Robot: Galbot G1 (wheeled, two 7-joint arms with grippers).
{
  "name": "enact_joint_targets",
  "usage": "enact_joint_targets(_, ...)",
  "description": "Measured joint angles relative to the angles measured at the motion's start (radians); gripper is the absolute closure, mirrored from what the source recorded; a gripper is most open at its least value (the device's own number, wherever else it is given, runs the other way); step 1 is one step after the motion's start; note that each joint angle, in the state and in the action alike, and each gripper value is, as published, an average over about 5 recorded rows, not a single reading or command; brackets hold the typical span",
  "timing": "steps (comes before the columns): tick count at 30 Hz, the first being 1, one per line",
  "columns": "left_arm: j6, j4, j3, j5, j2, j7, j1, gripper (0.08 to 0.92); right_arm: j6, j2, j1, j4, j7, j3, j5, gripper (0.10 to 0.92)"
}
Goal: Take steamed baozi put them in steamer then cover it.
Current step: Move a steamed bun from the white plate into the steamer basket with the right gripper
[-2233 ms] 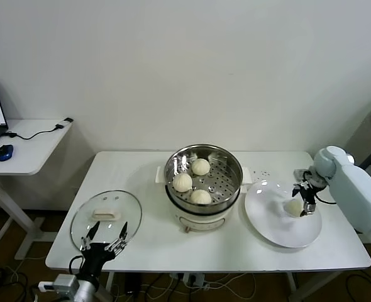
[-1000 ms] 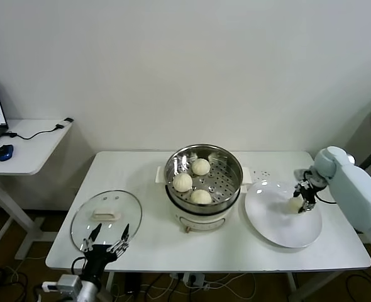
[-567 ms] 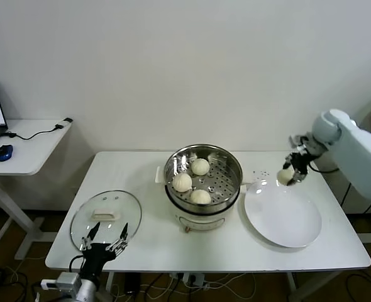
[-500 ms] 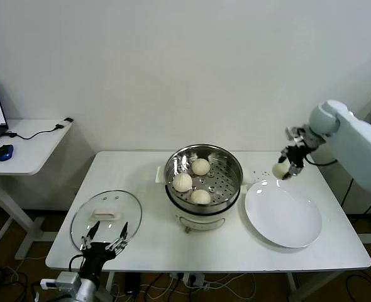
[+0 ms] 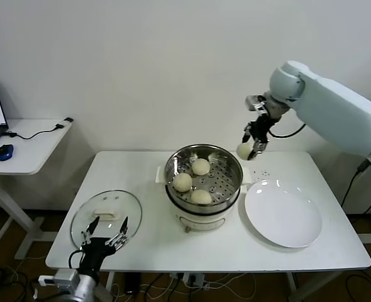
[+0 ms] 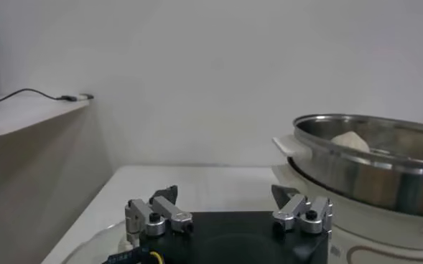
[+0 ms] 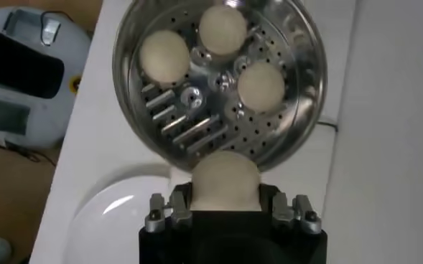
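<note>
The steamer (image 5: pixel 236 165) stands mid-table on its white pot base, with three steamed baozi (image 5: pixel 200 167) on its perforated bottom. My right gripper (image 5: pixel 251 146) hangs in the air just past the steamer's right rim, shut on a fourth baozi (image 5: pixel 244 151). In the right wrist view that baozi (image 7: pixel 225 179) fills the right gripper (image 7: pixel 225 197), with the steamer (image 7: pixel 304 86) and its three buns (image 7: pixel 164 57) below. The cover (image 5: pixel 106 217) lies flat at the table's front left. My left gripper (image 5: pixel 105 240) waits open at the cover's near edge, its fingers (image 6: pixel 166 194) holding nothing.
A white plate (image 5: pixel 283 214) lies bare to the right of the steamer. A side desk (image 5: pixel 28 148) with a laptop, a mouse and a cable stands at the far left. The wall runs close behind the table.
My right gripper lifted the baozi off the plate and carried it up and left, to beside the steamer's right rim. The plate is now bare. The left arm barely shifted.
</note>
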Motion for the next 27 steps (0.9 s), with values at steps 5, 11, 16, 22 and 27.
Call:
enact_joint_targets(5,0.005,-0.008,-0.004,-0.012,-0.003,0.003,-0.001,0.177,-0.003,0.064,-0.027,-0.021,0.003,-0.024,-0.017,0.414)
enact_joint_targets(11,0.005,-0.008,-0.011,-0.019,-0.002,0.002,0.001,0.177,-0.005,0.118,-0.081,-0.047,0.016,-0.028,-0.064,0.414)
enact_joint_targets(16,0.005,-0.008,-0.013,-0.023,-0.002,0.001,-0.001,0.177,-0.003,0.144,-0.131,-0.066,0.030,-0.017,-0.110,0.411)
enact_joint_targets(22,0.006,-0.003,-0.010,-0.023,-0.003,0.001,-0.003,0.177,-0.002,0.155,-0.180,-0.075,0.053,0.001,-0.154,0.400)
enact_joint_targets(27,0.008,-0.003,-0.010,-0.023,-0.003,0.001,-0.003,0.177,-0.006,0.151,-0.197,-0.068,0.066,0.015,-0.167,0.308)
